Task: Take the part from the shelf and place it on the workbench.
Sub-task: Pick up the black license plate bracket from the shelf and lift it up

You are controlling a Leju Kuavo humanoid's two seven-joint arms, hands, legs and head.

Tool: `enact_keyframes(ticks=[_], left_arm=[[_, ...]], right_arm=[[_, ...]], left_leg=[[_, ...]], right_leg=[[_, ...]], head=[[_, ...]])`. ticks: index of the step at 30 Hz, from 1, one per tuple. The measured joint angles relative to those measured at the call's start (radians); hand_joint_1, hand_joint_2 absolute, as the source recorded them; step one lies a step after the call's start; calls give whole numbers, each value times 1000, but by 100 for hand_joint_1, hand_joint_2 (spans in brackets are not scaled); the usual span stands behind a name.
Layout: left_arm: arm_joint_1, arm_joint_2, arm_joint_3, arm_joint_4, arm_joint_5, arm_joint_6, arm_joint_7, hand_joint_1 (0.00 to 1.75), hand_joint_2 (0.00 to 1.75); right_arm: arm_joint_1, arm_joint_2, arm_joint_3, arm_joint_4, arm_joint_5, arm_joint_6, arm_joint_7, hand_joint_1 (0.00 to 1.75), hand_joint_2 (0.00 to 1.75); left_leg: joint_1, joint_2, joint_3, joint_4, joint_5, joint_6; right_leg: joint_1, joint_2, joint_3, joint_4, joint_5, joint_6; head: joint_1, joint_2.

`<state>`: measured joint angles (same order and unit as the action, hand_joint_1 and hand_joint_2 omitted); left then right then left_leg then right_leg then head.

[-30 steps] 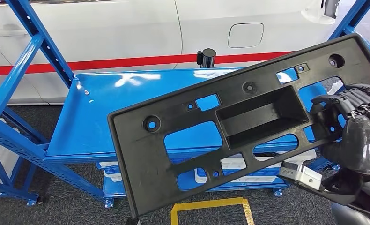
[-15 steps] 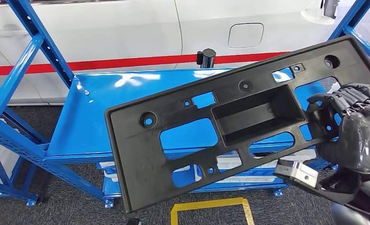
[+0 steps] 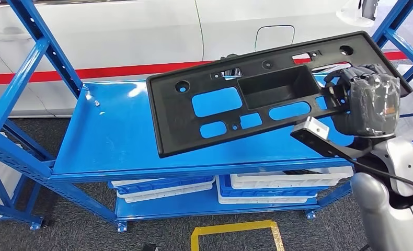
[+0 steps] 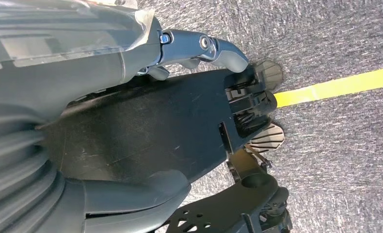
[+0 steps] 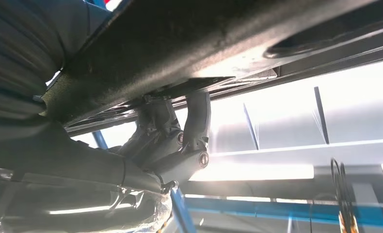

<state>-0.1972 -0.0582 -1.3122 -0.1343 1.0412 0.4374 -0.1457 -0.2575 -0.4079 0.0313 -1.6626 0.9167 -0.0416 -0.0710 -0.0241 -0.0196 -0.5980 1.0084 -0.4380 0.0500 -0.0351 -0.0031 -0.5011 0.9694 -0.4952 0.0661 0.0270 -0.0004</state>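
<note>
Head view: right hand (image 3: 362, 97) grips black plastic part (image 3: 230, 102) by one end, tilted above blue shelf (image 3: 105, 141). Left hand (image 4: 131, 63): grip state unclear.

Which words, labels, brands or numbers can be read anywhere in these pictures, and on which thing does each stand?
None: no readable text shows in any view.
The black plastic part that the right hand holds bears only holes and cut-outs.
The blue shelf, the white car body with its red stripe, and the yellow floor marking carry no letters or numbers.
</note>
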Motion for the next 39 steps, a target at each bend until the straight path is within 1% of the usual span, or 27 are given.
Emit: enact_keyframes(ticks=[4, 6, 7, 9, 10, 11, 12, 13, 14, 15, 16, 17, 18, 20, 21, 22, 25, 26, 27, 28, 30, 31, 32, 34, 36, 37, 39], left_arm=[[-3, 1, 0, 0, 19, 1, 0, 0, 175], [-4, 1, 0, 0, 31, 3, 2, 0, 175], [-5, 2, 0, 0, 36, 4, 4, 0, 175], [-5, 2, 0, 0, 41, 4, 8, 0, 175], [-5, 2, 0, 0, 43, 4, 10, 0, 175], [-5, 2, 0, 0, 44, 3, 13, 0, 175], [-6, 3, 0, 0, 45, 3, 16, 0, 175], [-7, 3, 0, 0, 47, 4, 19, 0, 175], [-9, 4, 0, 0, 50, 4, 23, 0, 175], [-10, 5, 0, 0, 53, 5, 26, 0, 175], [-11, 7, 1, 0, 56, 7, 28, 0, 175], [-12, 9, 1, 0, 59, 8, 29, 0, 175], [-12, 11, 1, 0, 62, 11, 29, 0, 175], [-12, 15, 1, 0, 70, 17, 29, 0, 175], [-13, 17, 2, 0, 74, 20, 29, 0, 175], [-13, 18, 3, 0, 78, 23, 28, 0, 175], [-19, 21, 8, -1, 86, 27, 25, 0, 175], [-21, 22, 10, -1, 88, 28, 25, 0, 175], [-21, 22, 12, -1, 90, 30, 25, 0, 175], [-19, 23, 13, -1, 93, 32, 25, 0, 175], [-13, 26, 14, 0, 96, 37, 26, 0, 175], [-10, 27, 14, 0, 98, 40, 27, 0, 175], [-7, 29, 14, 0, 99, 41, 27, 0, 175], [-5, 32, 15, 0, 106, 45, 27, 0, 175], [-4, 35, 17, 0, 117, 51, 26, 0, 175], [-2, 36, 19, 0, 124, 54, 25, 0, 175], [4, 37, 24, 0, 135, 57, 21, 0, 175]], right_arm=[[-98, 14, 54, 117, 1, -4, -2, 175, 175], [-149, 24, 81, 171, 5, -8, -4, 175, 175], [-174, 31, 96, 199, 8, -11, -4, 175, 175], [-216, 46, 123, 257, 13, -18, -2, 175, 175], [-231, 54, 135, 281, 15, -21, 1, 175, 175], [-242, 63, 144, 303, 16, -25, 4, 175, 175], [-251, 70, 153, 322, 17, -28, 7, 175, 175], [-260, 76, 159, 336, 16, -32, 9, 175, 175], [-269, 82, 165, 348, 15, -36, 9, 175, 175], [-278, 86, 170, 359, 13, -40, 9, 175, 175], [-285, 90, 174, 368, 10, -44, 7, 175, 175], [-292, 94, 177, 379, 6, -47, 4, 175, 175], [-298, 98, 180, 389, 2, -48, 0, 175, 175], [-312, 110, 188, 409, -4, -50, -8, 175, 175], [-320, 117, 192, 419, -6, -51, -13, 175, 175], [-330, 124, 196, 429, -8, -54, -17, 175, 175], [-358, 143, 202, 466, -19, -62, -24, 175, 175], [-366, 148, 204, 480, -24, -64, -25, 175, 175], [-372, 152, 207, 492, -27, -64, -26, 175, 175], [-377, 155, 209, 501, -30, -65, -26, 175, 175], [-389, 160, 212, 515, -35, -67, -28, 175, 175], [-397, 161, 213, 521, -39, -69, -30, 175, 175], [-404, 163, 213, 527, -42, -72, -32, 175, 175], [-417, 167, 214, 540, -48, -76, -38, 175, 175], [-429, 172, 216, 558, -54, -77, -48, 175, 175], [-439, 175, 218, 569, -57, -77, -53, 175, 175], [-466, 186, 222, 603, -63, -77, -61, 175, 175]], left_leg=[[-5, 1, 1, -4, 3, 13], [0, 4, 6, -16, 12, 25], [3, 7, 8, -21, 15, 30], [3, 10, 8, -22, 17, 33], [3, 10, 8, -22, 17, 33], [3, 10, 8, -22, 17, 32], [3, 9, 8, -20, 17, 32], [4, 8, 8, -18, 16, 30], [5, 7, 7, -14, 14, 26], [5, 5, 3, -9, 12, 21], [4, 4, -1, -3, 11, 15], [2, 3, -5, 2, 11, 10], [1, 2, -9, 4, 12, 5], [2, 3, -15, 11, 9, -3], [4, 6, -22, 26, -6, -10], [6, 10, -34, 58, -34, -17], [15, 18, -94, 239, -144, -35], [17, 19, -101, 280, -159, -37], [19, 19, -92, 286, -156, -36], [20, 19, -62, 249, -134, -33], [19, 18, 23, 115, -84, -21], [17, 16, 58, 55, -70, -16], [13, 15, 75, 20, -66, -12], [5, 14, 78, 0, -65, -6], [5, 17, 73, -12, -48, 5], [7, 19, 68, -18, -37, 13], [8, 24, 50, -22, -19, 23]], right_leg=[[-7, 0, -1, -2, 2, 12], [-8, 0, -17, 26, -15, 11], [-8, 0, -38, 69, -36, 6], [-5, 0, -107, 208, -89, -4], [-3, 0, -139, 272, -105, -4], [-2, 0, -160, 306, -107, 0], [-3, 0, -161, 298, -91, 8], [-4, 0, -142, 249, -60, 19], [-7, -1, -112, 175, -27, 28], [-6, 0, -81, 111, 0, 31], [-5, 2, -61, 68, 17, 29], [-3, 4, -52, 49, 22, 23], [1, 6, -52, 51, 23, 15], [-4, 6, -61, 50, 26, 3], [-7, 6, -65, 50, 29, -5], [-10, 5, -70, 49, 34, -14], [-5, 2, -86, 50, 45, -35], [-2, 0, -91, 50, 49, -38], [0, -1, -95, 50, 52, -41], [2, -1, -98, 50, 55, -41], [5, -1, -101, 50, 61, -37], [7, -1, -103, 50, 65, -32], [7, -2, -105, 50, 69, -26], [6, -4, -110, 48, 81, -12], [3, -5, -120, 54, 76, -6], [4, -4, -133, 74, 57, -8], [6, -2, -177, 180, -11, -20]], head=[[0, 0], [0, 0], [1, 0], [2, 0], [2, 0], [1, 0], [1, 0], [1, 0], [1, 0], [1, 0], [1, 0], [0, 0], [0, 0], [-1, 0], [-2, 0], [-3, 0], [-4, 0], [-4, 0], [-4, 0], [-4, 0], [-4, 0], [-4, 0], [-4, 0], [-4, 0], [-4, 0], [-3, 0], [-2, 0]])
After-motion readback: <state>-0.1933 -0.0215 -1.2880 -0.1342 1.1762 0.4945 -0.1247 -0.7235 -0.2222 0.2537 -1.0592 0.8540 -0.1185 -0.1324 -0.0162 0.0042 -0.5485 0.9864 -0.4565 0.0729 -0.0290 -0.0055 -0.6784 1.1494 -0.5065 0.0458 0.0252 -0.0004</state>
